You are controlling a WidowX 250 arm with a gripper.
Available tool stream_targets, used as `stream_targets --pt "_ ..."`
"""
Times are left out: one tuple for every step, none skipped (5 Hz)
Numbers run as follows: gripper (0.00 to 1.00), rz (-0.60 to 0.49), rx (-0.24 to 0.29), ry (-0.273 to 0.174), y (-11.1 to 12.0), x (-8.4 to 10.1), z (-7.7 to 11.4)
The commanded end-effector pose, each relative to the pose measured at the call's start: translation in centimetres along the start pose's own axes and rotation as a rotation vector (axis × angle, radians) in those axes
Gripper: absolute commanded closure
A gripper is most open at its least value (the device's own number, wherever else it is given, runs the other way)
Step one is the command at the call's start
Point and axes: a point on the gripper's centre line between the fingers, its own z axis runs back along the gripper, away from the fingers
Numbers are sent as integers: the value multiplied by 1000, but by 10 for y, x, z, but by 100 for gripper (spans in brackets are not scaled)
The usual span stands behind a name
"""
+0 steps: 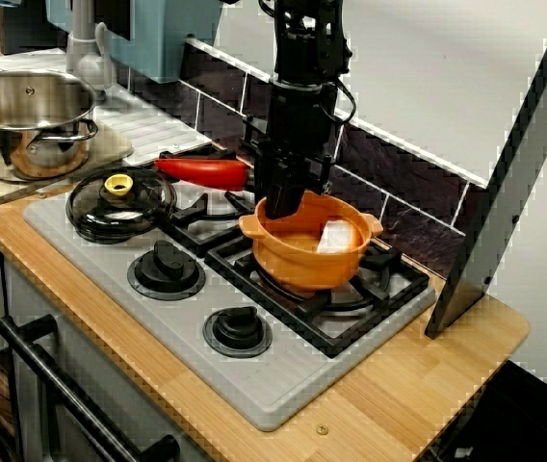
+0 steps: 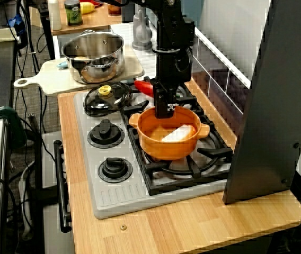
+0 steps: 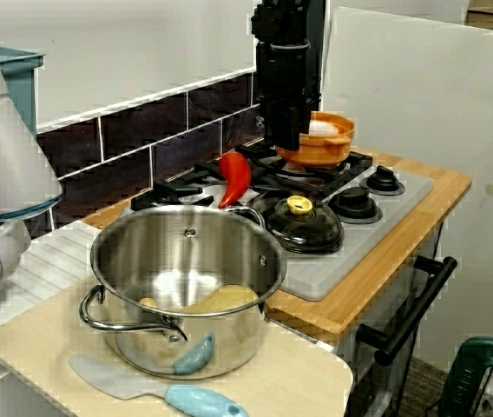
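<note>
An orange pot [image 1: 302, 260] with two small handles stands on the front right burner of the toy stove [image 1: 254, 371]. A white block [image 1: 336, 236] lies inside it, also seen from the high view as the white block [image 2: 178, 133]. My black gripper [image 1: 283, 207] hangs straight down at the pot's rear left rim, its tips at or just inside the rim. In the high view the gripper [image 2: 165, 110] covers that rim, so its jaws are hidden. From behind the steel pot, the gripper [image 3: 285, 139] stands in front of the orange pot [image 3: 325, 143].
A red pepper [image 1: 201, 171] lies on the back left burner. A glass lid with a yellow knob [image 1: 119, 202] rests beside it. A steel pot [image 3: 186, 287] sits on a cutting board [image 3: 299, 382] with a blue spatula [image 3: 168, 395]. A grey panel [image 1: 505, 192] leans at the right.
</note>
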Motion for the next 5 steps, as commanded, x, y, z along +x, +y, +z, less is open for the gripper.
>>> stream_targets --pt "100 -12 3 -29 0 2 6" --pt "100 -15 5 -31 -1 2 5" --pt "0 -11 15 -33 0 1 6" --pt "0 -1 12 -27 2 2 4" --pt "0 3 9 -25 4 2 4"
